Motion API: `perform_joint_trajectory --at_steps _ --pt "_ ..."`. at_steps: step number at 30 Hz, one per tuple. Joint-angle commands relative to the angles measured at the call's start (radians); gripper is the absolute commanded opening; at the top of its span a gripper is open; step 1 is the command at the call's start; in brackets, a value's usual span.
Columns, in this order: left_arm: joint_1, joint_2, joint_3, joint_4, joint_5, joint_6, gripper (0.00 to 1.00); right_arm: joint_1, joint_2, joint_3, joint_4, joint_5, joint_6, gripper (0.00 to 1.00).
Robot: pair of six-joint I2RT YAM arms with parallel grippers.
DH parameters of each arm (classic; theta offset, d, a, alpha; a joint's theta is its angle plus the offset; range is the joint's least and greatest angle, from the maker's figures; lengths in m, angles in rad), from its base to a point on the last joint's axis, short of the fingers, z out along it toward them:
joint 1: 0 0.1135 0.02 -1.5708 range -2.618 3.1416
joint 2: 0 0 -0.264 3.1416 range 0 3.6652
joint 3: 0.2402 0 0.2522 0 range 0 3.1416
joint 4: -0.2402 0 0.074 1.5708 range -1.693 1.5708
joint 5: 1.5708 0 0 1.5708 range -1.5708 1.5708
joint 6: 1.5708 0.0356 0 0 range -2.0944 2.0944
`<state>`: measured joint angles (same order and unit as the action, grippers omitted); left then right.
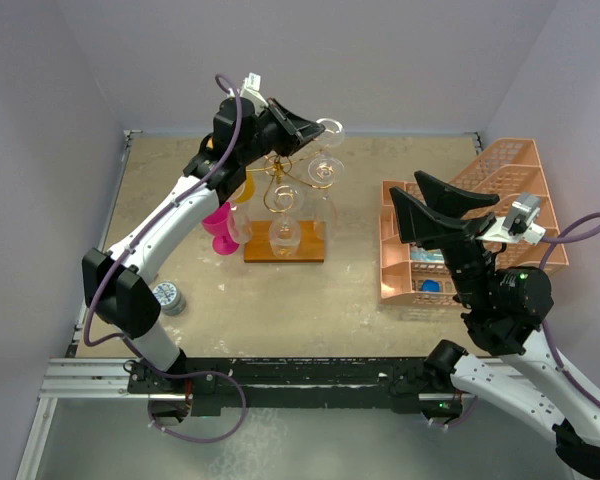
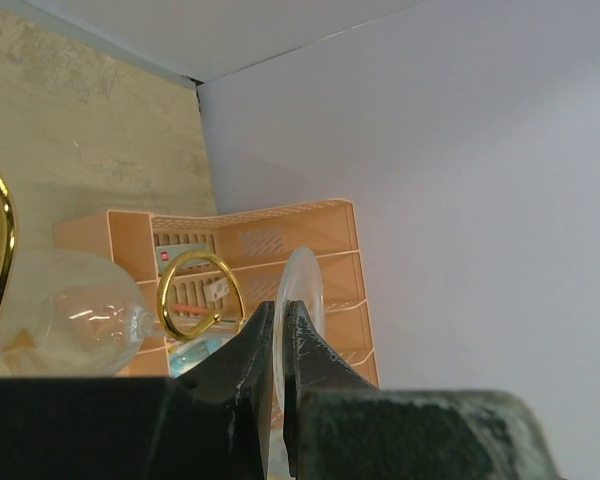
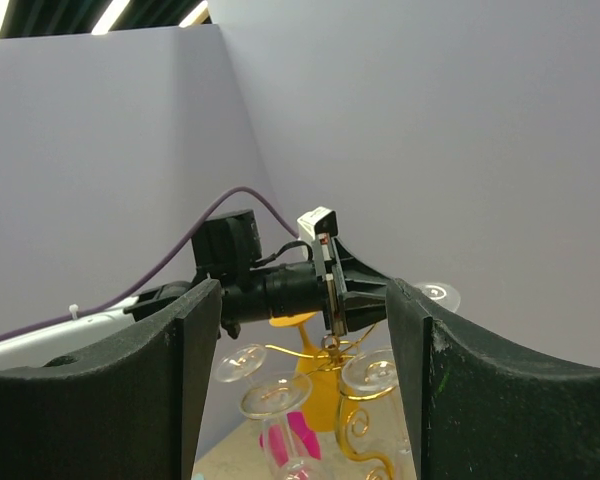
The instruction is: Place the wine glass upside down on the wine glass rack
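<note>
Right tool (image 1: 408,188) spread, left tool (image 1: 315,132) pinching wine glass (image 2: 305,285) near wine glass rack (image 1: 315,246).

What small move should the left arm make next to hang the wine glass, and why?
Probably lower the left gripper slightly. It is shut on the foot of the inverted wine glass, whose stem lies at a gold loop of the wine glass rack, the foot seemingly above it.

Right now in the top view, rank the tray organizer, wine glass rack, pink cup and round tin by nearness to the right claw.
1. tray organizer, by the right claw.
2. wine glass rack, centre.
3. pink cup, left of rack.
4. round tin, near left.
</note>
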<state>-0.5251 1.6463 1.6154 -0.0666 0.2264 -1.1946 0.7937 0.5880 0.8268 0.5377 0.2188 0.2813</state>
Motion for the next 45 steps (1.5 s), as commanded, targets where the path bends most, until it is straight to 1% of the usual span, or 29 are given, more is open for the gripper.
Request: perform_joint_trajectory --at_steps 1,10,16,35,37,43,45 --pt "-0.01 0.024 0.104 0.043 -0.011 0.035 0.0 0.003 -0.007 0.0 0.05 0.019 0.01 0.69" --pt "-0.011 0.025 0.144 -0.038 -0.126 0.109 0.0 0.002 -0.008 -0.001 0.045 0.02 0.012 0.69" --pt "-0.01 0.007 0.144 -0.074 -0.169 0.141 0.0 0.002 -0.01 -0.003 0.046 0.021 0.013 0.69" --pt "-0.007 -0.047 0.105 -0.113 -0.224 0.161 0.0 0.002 0.0 -0.003 0.05 0.016 0.013 0.7" --pt "-0.009 -0.049 0.103 -0.116 -0.227 0.166 0.03 0.002 -0.001 -0.005 0.05 0.016 0.013 0.7" --pt "-0.008 -0.051 0.101 -0.151 -0.252 0.193 0.17 0.003 -0.002 -0.005 0.048 0.017 0.014 0.7" --pt "-0.006 -0.052 0.103 -0.167 -0.256 0.208 0.2 0.003 -0.002 -0.005 0.047 0.017 0.014 0.7"
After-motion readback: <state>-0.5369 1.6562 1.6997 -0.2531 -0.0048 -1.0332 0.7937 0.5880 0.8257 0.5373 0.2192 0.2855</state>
